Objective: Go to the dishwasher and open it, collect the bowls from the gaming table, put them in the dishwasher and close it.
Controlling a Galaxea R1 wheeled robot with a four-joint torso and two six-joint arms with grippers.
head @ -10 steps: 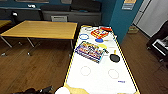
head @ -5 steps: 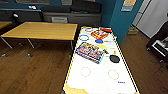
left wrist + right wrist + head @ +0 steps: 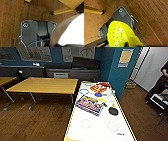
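Note:
A yellow bowl (image 3: 120, 33) with small holes and a stubby handle hangs above the wooden floor in the right wrist view. It is above my dark base, and my right gripper is shut on it behind the bowl. In the left wrist view a large rounded thing (image 3: 70, 31), white with a brown band, hangs above my base; I cannot tell whether it is held. Ahead in the head view stands a white-topped table (image 3: 100, 127) with a yellow rim. The dishwasher is out of view.
The white table carries a colourful game box (image 3: 89, 105), a red box (image 3: 99, 87), a blue ring (image 3: 84, 91) and a black round piece (image 3: 113, 111). A long wooden table (image 3: 42, 85) stands left. A teal pillar (image 3: 117, 72) and a person (image 3: 160, 87) are right.
The whole head picture has shifted slightly, so the camera has moved a little. The things on the white table lie as before.

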